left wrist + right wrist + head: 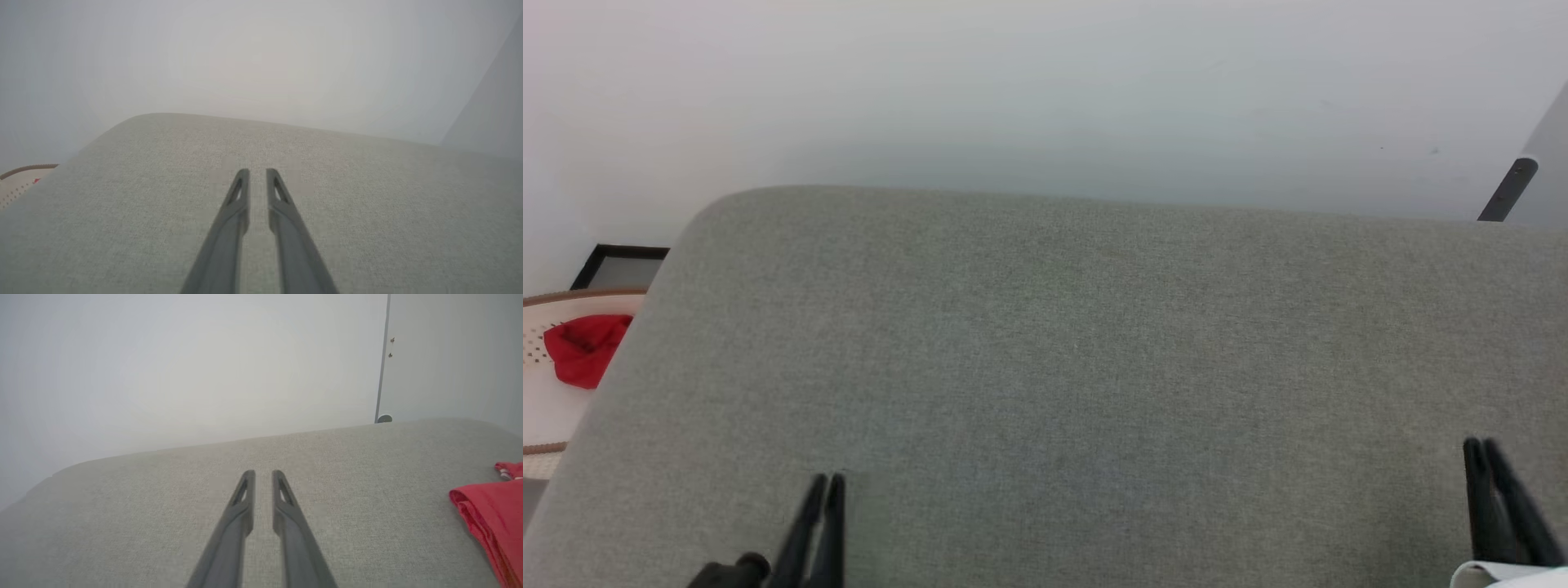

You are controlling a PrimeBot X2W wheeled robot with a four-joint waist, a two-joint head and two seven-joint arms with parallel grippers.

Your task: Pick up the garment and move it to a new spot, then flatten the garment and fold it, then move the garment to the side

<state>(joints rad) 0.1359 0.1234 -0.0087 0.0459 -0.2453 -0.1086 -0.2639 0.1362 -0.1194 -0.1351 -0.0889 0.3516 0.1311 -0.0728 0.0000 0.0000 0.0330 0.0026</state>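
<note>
Two dark-fingered grippers hover low over a broad grey upholstered surface (1078, 343) that meets a pale wall (1045, 82). The left gripper (828, 478) shows at the lower left of the head view and the right gripper (1480, 445) at the lower right. Both point away from the robot. Each wrist view shows a narrow slit of grey fabric between that arm's fingertips, so the jaws stand slightly parted and hold nothing.

The garment (490, 514), a red jersey, lies bunched or folded on the grey surface at the right edge of the right wrist view. It is well apart from the right gripper's fingers, and a bit of red-and-white striped trim (506, 472) shows at its far end.

Off the surface's left edge in the head view, a small plain red cloth (584, 349) rests on what appears to be a white perforated basket (547, 408) with a brown rim, though little of it shows. A black-framed panel (621, 263) sits just behind the basket.
</note>
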